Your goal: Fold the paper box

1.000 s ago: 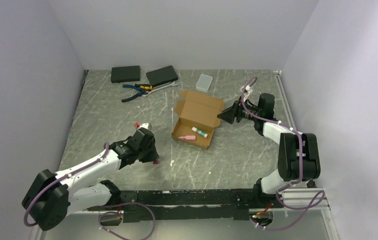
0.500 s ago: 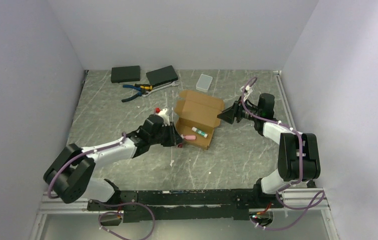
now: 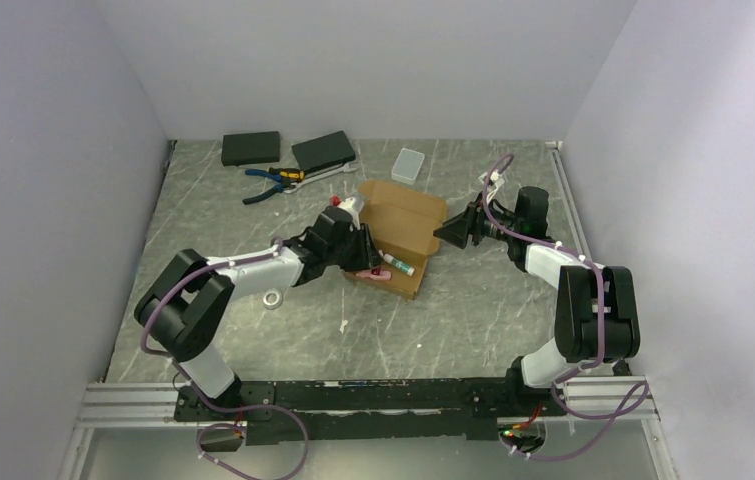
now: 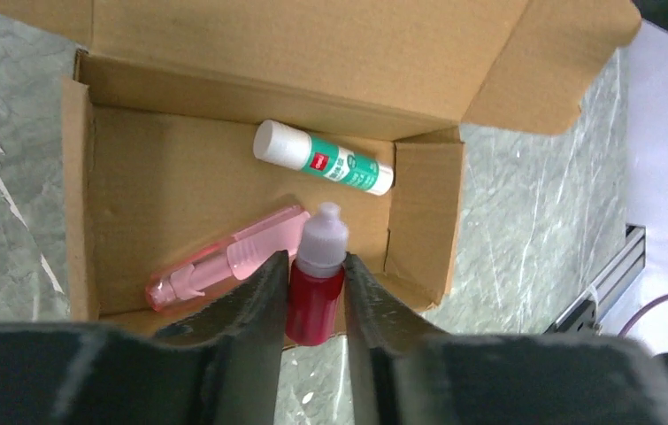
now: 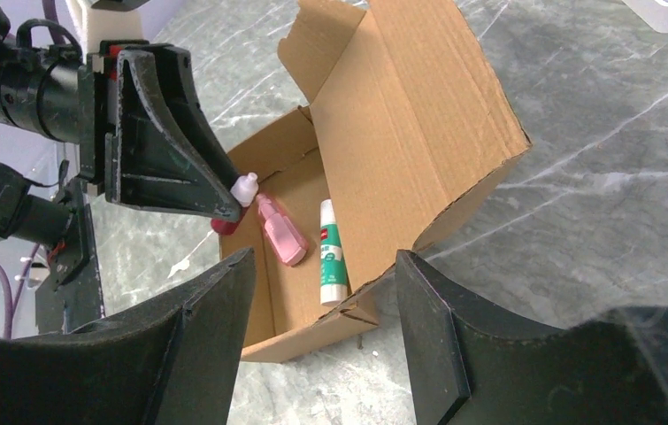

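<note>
Paper box (image 3: 403, 212) formed: walls up, lid open, just ahead of both tools. Left gripper (image 4: 314, 266) pinches a small red bottle (image 4: 314, 305) over the tray. Glue stick (image 4: 323, 168) and pink sprayer (image 4: 224, 261) lie inside, beyond its tips. Right gripper (image 5: 323, 258) spread wide, empty, facing the lid. Left to do, I judge: close lid, tuck flaps.

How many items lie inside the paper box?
2: a glue stick near the lid-side wall of the paper box, and a pink bottle beside it. A red bottle is clamped in the left gripper at the rim, not inside. Nothing seems hidden.
</note>
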Available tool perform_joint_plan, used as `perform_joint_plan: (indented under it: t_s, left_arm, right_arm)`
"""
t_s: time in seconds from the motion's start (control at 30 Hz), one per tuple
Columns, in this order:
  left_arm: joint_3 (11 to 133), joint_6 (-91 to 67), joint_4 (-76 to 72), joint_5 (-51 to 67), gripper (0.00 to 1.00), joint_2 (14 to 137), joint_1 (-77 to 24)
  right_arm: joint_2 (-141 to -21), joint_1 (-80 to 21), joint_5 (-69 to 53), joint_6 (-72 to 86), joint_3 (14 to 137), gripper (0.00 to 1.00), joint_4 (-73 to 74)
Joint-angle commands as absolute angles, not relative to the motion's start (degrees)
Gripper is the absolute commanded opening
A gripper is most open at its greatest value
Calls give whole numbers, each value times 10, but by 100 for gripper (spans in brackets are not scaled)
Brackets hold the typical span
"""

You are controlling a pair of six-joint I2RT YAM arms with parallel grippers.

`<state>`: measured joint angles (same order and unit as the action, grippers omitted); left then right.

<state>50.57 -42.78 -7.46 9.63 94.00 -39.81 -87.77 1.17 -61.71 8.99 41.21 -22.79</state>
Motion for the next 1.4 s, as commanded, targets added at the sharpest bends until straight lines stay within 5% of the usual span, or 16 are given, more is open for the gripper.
perform_joint_plan:
  t_s: [0.0, 0.2, 0.57, 0.8, 1.37]
  left_arm:
    - [560, -407, -21, 67, 42, 956, -398]
    - [581, -382, 31, 60, 58, 953, -398]
    - [469, -352, 185, -80, 57, 748, -397]
    - [405, -416, 316, -204, 46, 674, -370]
    - [413, -396, 298, -210, 30, 787, -278]
  right_arm:
    - [-868, 14, -634, 82, 432, 63, -256]
    - [-869, 14, -635, 81, 432, 63, -252]
    - [-870, 14, -634, 81, 432, 63, -254]
    - [-870, 14, -633, 83, 433, 63, -254]
    - [-869, 14, -634, 81, 432, 63, -252]
